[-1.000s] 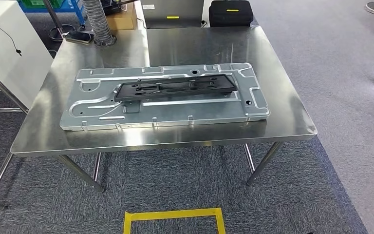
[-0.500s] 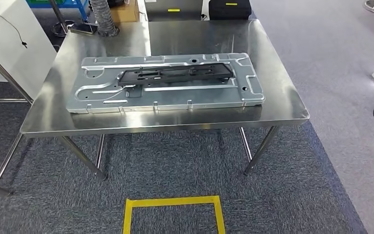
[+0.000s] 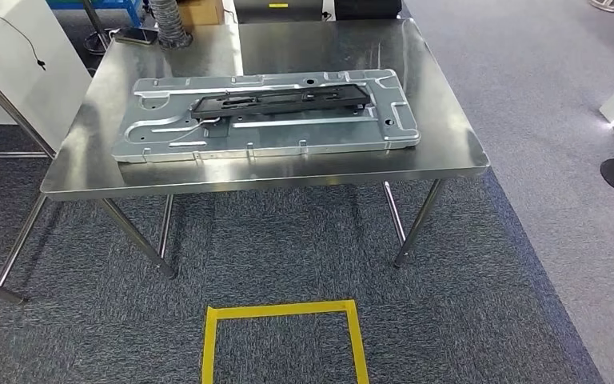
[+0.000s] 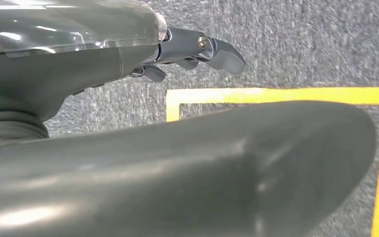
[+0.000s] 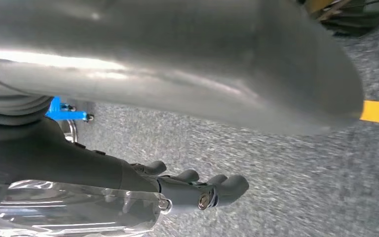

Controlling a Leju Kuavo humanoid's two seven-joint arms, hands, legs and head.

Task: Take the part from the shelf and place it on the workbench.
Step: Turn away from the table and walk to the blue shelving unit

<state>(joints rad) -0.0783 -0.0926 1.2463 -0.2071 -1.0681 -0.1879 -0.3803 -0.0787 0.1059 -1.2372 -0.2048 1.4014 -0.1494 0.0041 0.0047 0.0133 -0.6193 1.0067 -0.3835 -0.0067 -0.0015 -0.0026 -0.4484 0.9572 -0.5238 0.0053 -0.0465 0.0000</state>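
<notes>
Nearest the robot, both arms hang low over the grey carpet [image 3: 464, 320]: the left hand [image 4: 192, 52] points down beside the yellow tape square [image 3: 284, 336] on the floor, its fingers loosely extended and slightly apart with nothing in them, and the right hand [image 5: 197, 190] likewise hangs above the carpet, fingers lined up, a little apart and holding nothing. Beyond the tape square stands the steel workbench [image 3: 448, 152], and on it lies a large stamped metal panel [image 3: 272, 132] with the black part [image 3: 280, 100] resting lengthwise on its upper half, flat and roughly parallel to the bench's long edge. The part sits well apart from both hands, up on the bench while they hang near the floor, so it looks already delivered. Judging by its look, the part is a long, thin frame of moulded plastic with slots through it: probably light, fairly stiff along its length yet liable to flex or twist if lifted by one end, and smooth enough to slip. The safest hold would likely be on the long rails near the two ends, one hand each, or around the middle if one hand must do it. Farther back, at the bench's far edge, stand a ribbed hose [image 3: 166, 20] and a cardboard box [image 3: 200, 11]
</notes>
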